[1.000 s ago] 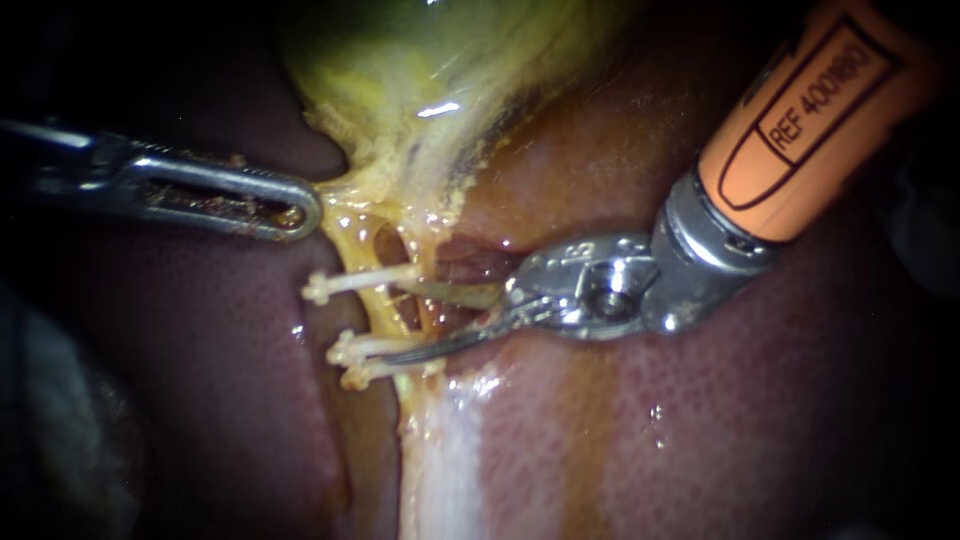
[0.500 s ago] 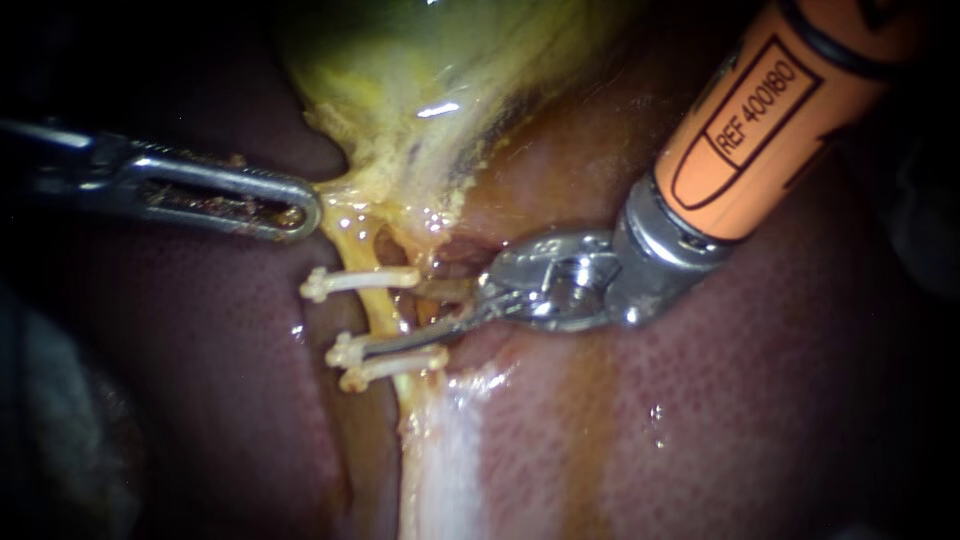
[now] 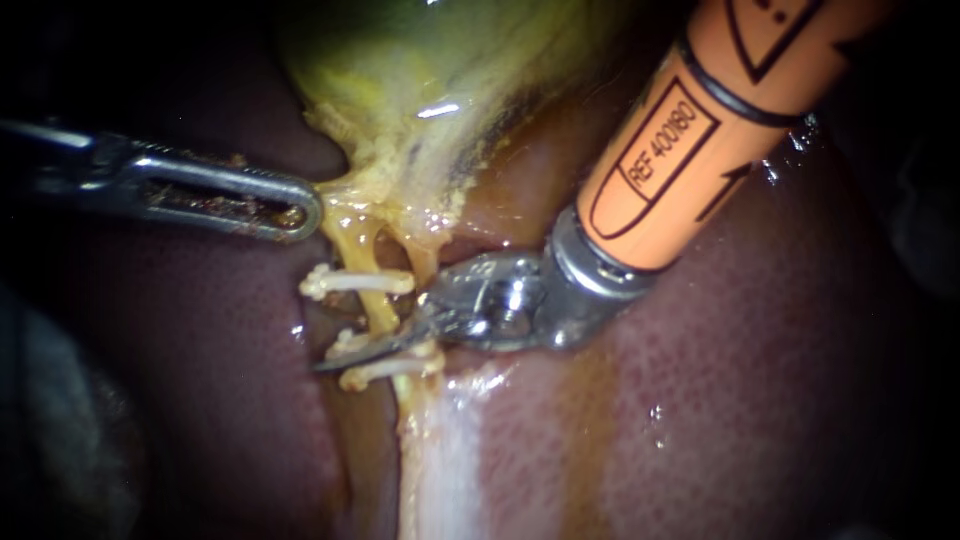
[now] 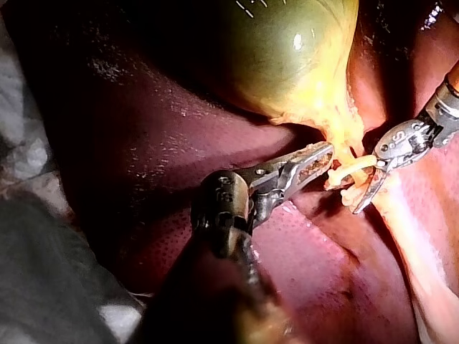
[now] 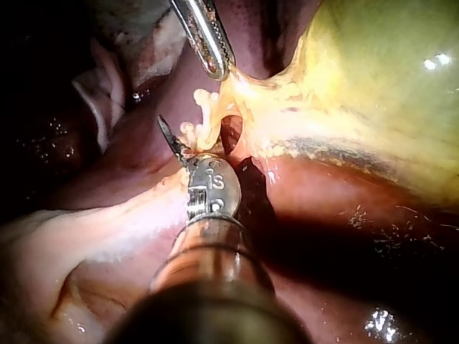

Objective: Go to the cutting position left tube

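Right instrument (image 3: 365, 345): tip lies across the left tube (image 3: 378, 312), close beside the two near clips (image 3: 385, 368). Open or closed, can't tell: part of the tip is hidden behind the tube. The tube runs mid-scene over the liver (image 3: 700, 400), up to the gallbladder (image 3: 430, 60). It looks soft, wet and thin, probably easy to tear, so work only the bare stretch between the clips. Far left, the left instrument (image 3: 290, 212) is clamped on the gallbladder's yellow neck.
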### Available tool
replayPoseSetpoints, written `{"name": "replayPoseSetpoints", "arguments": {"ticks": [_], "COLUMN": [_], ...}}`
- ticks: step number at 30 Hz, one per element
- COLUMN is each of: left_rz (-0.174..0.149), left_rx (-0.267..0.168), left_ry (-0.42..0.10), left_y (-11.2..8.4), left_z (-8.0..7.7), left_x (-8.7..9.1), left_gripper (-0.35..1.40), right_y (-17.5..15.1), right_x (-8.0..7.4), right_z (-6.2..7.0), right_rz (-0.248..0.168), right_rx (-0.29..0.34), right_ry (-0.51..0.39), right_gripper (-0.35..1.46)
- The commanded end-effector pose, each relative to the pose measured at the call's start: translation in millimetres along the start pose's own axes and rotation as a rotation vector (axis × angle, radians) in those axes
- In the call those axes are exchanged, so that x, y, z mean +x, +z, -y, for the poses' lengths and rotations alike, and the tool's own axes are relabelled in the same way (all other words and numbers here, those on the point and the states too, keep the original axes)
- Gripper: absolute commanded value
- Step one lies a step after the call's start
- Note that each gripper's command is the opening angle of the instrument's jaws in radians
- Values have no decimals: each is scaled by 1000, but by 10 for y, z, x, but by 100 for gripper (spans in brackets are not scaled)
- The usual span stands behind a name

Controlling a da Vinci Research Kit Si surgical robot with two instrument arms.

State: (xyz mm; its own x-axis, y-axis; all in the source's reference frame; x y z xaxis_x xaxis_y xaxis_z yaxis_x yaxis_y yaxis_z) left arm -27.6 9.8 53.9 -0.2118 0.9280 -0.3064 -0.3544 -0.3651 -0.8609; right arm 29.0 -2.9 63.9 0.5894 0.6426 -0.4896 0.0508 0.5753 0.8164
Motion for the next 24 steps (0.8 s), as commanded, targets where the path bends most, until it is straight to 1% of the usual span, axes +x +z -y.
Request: {"name": "replayPoseSetpoints", "arguments": {"ticks": [1,2,6,10,12,18,21,24], "left_rz": [0,0,0,0,0,0,0,0], "left_rx": [0,0,0,0,0,0,0,0], "left_ry": [0,0,0,0,0,0,0,0], "left_y": [0,0,0,0,0,0,0,0], "left_z": [0,0,0,0,0,0,0,0], "left_x": [0,0,0,0,0,0,0,0], "left_gripper": [-35,-35,-35,-35,-35,-35,-35,-35], "right_y": [0,0,1,1,1,-2,-3,-3], "right_x": [1,2,6,9,14,32,40,45], "right_z": [0,0,0,4,7,23,32,41], "right_rz": [-8,-18,-32,-56,-89,-144,-163,-166], "right_rx": [4,7,8,27,50,88,112,131], "right_ry": [-1,-1,1,8,10,25,27,27], "right_gripper": [145,145,145,145,145,145,145,145]}}
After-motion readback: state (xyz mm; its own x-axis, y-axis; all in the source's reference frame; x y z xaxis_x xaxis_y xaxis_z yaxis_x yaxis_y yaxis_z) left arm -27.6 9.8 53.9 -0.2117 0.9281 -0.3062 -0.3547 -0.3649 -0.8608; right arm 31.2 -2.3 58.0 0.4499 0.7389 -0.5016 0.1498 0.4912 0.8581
